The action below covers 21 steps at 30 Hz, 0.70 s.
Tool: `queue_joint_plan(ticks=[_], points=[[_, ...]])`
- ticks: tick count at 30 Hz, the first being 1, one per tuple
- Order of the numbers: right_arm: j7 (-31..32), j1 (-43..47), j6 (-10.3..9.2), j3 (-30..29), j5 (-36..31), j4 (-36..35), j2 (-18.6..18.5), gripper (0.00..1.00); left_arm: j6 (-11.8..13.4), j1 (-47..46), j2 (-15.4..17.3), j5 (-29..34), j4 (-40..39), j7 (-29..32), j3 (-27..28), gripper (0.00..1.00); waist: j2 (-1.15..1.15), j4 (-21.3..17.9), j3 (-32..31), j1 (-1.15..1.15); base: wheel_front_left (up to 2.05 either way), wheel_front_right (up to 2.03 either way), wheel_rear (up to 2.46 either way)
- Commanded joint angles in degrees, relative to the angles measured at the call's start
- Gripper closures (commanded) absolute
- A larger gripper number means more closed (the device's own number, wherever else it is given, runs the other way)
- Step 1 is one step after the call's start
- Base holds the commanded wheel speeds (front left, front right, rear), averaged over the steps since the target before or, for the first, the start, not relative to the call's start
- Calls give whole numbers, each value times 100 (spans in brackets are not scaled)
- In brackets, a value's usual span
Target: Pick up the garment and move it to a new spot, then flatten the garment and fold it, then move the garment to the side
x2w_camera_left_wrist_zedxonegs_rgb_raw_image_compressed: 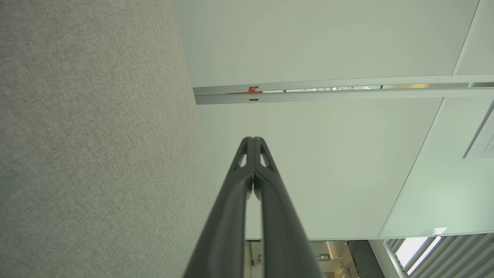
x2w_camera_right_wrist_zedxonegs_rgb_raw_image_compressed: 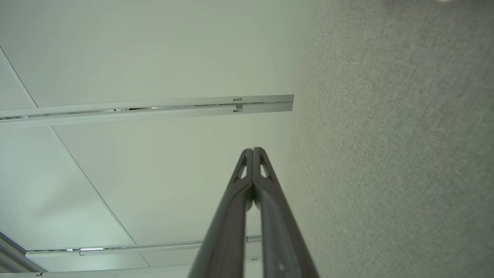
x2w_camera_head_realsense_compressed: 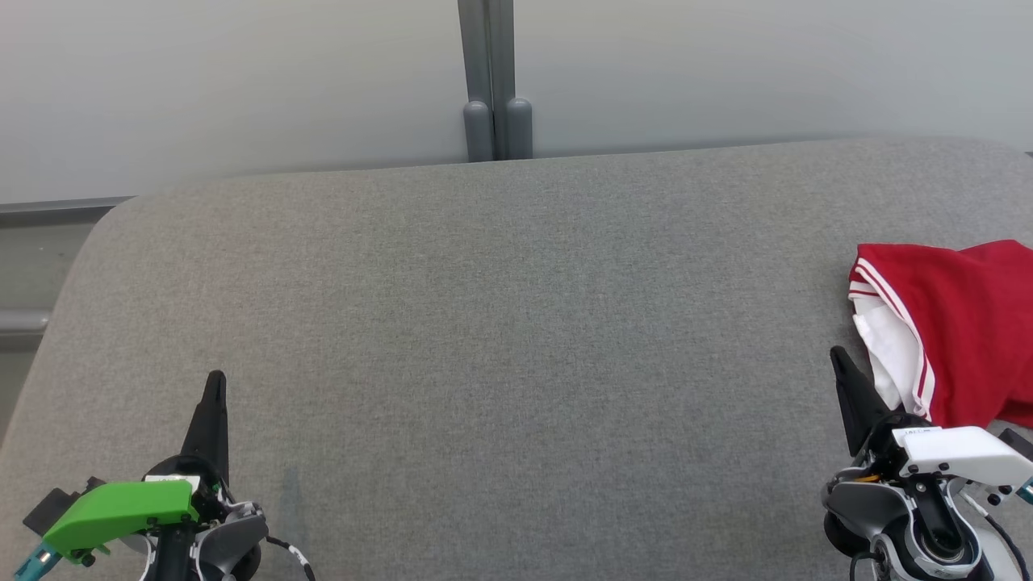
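A red garment (x2w_camera_head_realsense_compressed: 964, 323) with white stripes and white lining lies bunched at the right edge of the grey padded surface (x2w_camera_head_realsense_compressed: 500, 339), partly cut off by the head view's edge. My right gripper (x2w_camera_head_realsense_compressed: 838, 357) is shut, low at the right, its tip just left of the garment's white part. My left gripper (x2w_camera_head_realsense_compressed: 215, 379) is shut at the lower left, far from the garment. In the wrist views each pair of fingertips, left (x2w_camera_left_wrist_zedxonegs_rgb_raw_image_compressed: 252, 139) and right (x2w_camera_right_wrist_zedxonegs_rgb_raw_image_compressed: 252, 150), is pressed together with nothing between them.
A pale wall panel (x2w_camera_head_realsense_compressed: 242, 81) with a grey post (x2w_camera_head_realsense_compressed: 492, 81) stands behind the far edge of the surface. The surface's rounded left corner drops off to a grey rail (x2w_camera_head_realsense_compressed: 32, 266).
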Motion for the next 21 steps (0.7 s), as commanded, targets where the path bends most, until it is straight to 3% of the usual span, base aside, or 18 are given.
queue_joint_plan(ticks=[1, 21], points=[[19, 54, 2, -9, 39, -31, -24, 100, -18, -69, 40, -2, -14, 22, 16, 100, 0, 0, 0, 0, 0, 0, 0], [18, 54, 2, -8, 40, -32, -24, 100, -18, -69, 40, -2, -14, 22, 15, 100, 0, 0, 0, 0, 0, 0, 0]])
